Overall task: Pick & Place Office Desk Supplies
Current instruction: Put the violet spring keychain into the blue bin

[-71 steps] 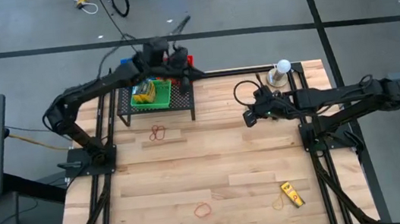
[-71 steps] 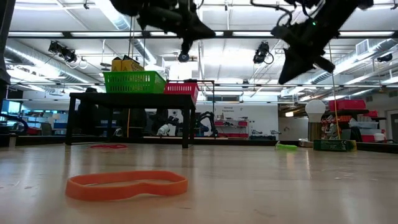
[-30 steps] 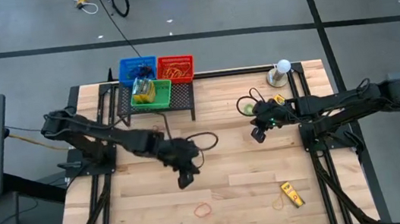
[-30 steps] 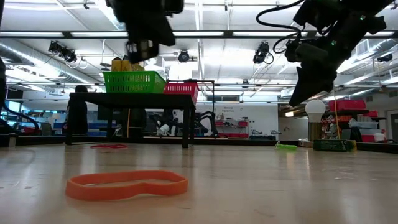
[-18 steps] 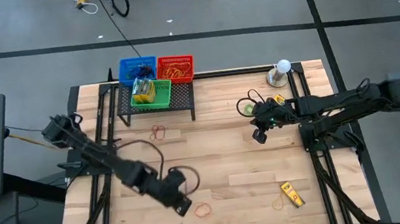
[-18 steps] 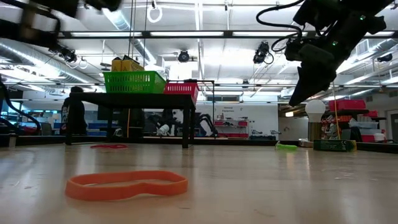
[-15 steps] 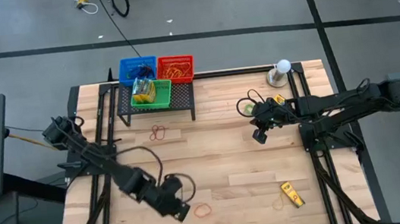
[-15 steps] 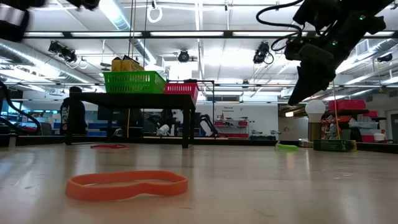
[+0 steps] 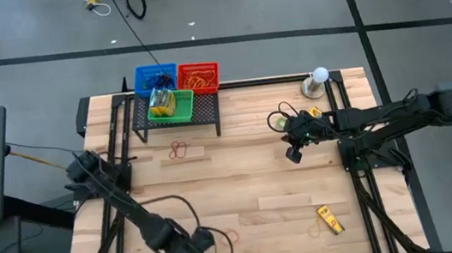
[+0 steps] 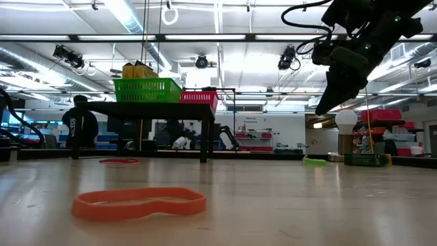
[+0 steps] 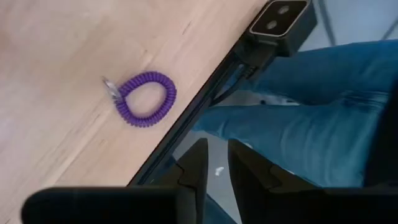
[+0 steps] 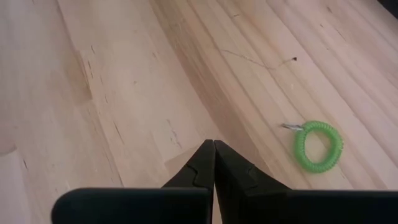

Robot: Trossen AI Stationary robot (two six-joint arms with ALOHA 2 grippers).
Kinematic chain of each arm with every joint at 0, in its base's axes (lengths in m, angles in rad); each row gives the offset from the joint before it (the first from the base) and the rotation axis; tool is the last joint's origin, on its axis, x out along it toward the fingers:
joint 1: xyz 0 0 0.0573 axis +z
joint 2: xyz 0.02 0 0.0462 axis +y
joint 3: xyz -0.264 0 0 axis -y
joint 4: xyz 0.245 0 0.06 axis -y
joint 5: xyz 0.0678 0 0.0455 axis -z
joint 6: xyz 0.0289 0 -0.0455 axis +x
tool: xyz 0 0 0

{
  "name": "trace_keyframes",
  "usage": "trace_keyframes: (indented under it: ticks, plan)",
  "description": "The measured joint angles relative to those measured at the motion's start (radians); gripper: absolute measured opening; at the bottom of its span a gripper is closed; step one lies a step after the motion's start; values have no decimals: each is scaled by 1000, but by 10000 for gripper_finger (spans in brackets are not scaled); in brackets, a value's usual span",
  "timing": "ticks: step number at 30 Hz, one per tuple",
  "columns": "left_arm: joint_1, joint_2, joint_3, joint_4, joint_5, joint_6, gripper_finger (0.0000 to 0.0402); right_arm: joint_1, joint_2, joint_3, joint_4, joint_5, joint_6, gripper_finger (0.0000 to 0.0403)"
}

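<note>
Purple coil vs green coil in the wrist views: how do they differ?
Colour: the purple coil loop is purple, the green coil loop bright green.
Place: the purple one lies near the table's edge, just beyond the left gripper; the green one lies well inside the wooden top, off to one side of the right gripper.
Gripper state: the left gripper's fingers stand slightly apart, the right gripper's are shut.
Shared: both are spiral-coil loops with a small metal ring, lying flat, untouched.

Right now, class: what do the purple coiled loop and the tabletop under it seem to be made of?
The purple coiled loop looks like plastic spiral cord with a matte finish: tight even coils, and a small shiny, probably metal, ring at one end. The tabletop looks like pale wooden planks, showing grain lines and seams.
</note>
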Motion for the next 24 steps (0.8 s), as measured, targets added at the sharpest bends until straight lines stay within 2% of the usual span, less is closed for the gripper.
trace_keyframes:
  ticks: [5, 9, 16, 20, 24]
  plan:
    - [-1, 80, 107, -61, 4, -23, 86, 0, 0, 0, 7, 0, -5, 7]
    - [-6, 101, 132, -73, 17, -131, 111, 0, 0, 0, 25, 0, -9, 7]
    - [-20, 102, 132, -306, 7, -339, 139, 0, 0, 0, 72, 1, -16, 7]
    - [-24, 111, 133, -271, -56, -347, 140, 0, 0, 0, 90, 1, -16, 7]
    - [-24, 161, 133, -214, -23, -345, 140, 0, 0, 0, 95, 1, -22, 7]
